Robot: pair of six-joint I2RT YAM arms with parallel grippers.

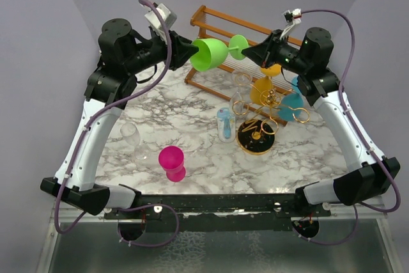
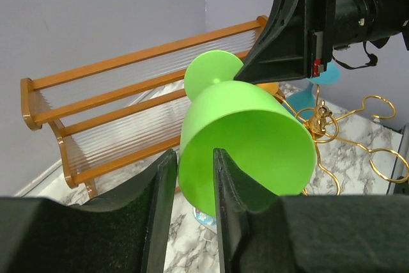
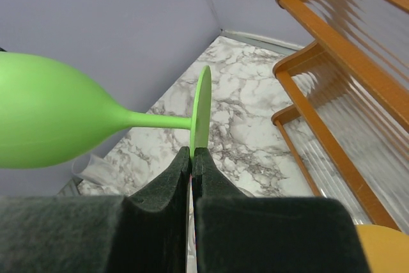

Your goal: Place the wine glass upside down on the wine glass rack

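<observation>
R hand (image 3: 192, 153) pinches shut on the thin foot of the wine glass (image 1: 211, 54), up in air at 12 o'clock. L hand (image 2: 192, 161) sits a bit open round its rim, no hold. Tiny pinch, so glass may tip, slip, or bump cups (image 1: 265, 91) on the wine glass rack (image 1: 257, 137) at 4 o'clock.

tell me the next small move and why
Probably draw the left gripper back off the bowl. Its jaws stand apart around the rim of the green wine glass, while the right gripper is shut on its foot, so the right arm can likely carry it alone to the wine glass rack.
</observation>
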